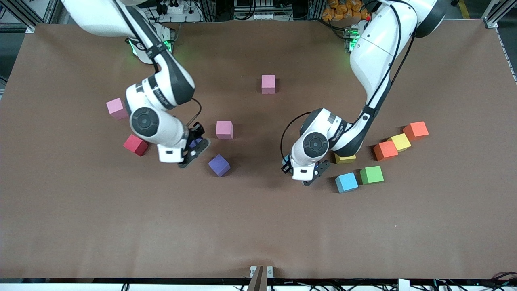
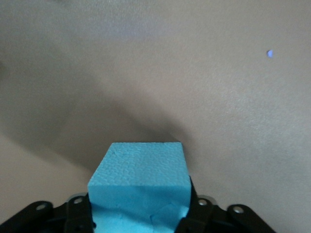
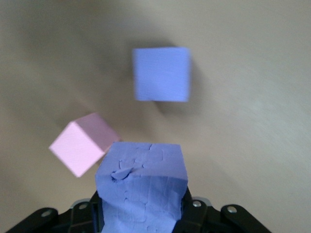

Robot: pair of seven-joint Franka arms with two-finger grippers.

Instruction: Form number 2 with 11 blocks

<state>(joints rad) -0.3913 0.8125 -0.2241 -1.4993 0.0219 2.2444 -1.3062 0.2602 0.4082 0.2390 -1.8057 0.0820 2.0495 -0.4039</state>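
Note:
My left gripper (image 1: 313, 177) (image 2: 141, 216) is closing on a light blue block (image 2: 141, 182), low over bare table beside another light blue block (image 1: 346, 182) and a green one (image 1: 371, 175). My right gripper (image 1: 194, 148) (image 3: 141, 216) is shut on a purple block (image 3: 141, 187) (image 1: 196, 142), over the table between a red block (image 1: 135, 145), a pink block (image 1: 224, 129) (image 3: 82, 143) and a second purple block (image 1: 219, 165) (image 3: 161, 74). The blocks lie scattered; no number 2 is in view.
Two more pink blocks (image 1: 117, 108) (image 1: 268, 84) lie toward the bases. Toward the left arm's end lie two orange blocks (image 1: 385, 150) (image 1: 416, 130) with a yellow block (image 1: 400, 142) between them, and another yellow block (image 1: 345, 159) half under the left arm.

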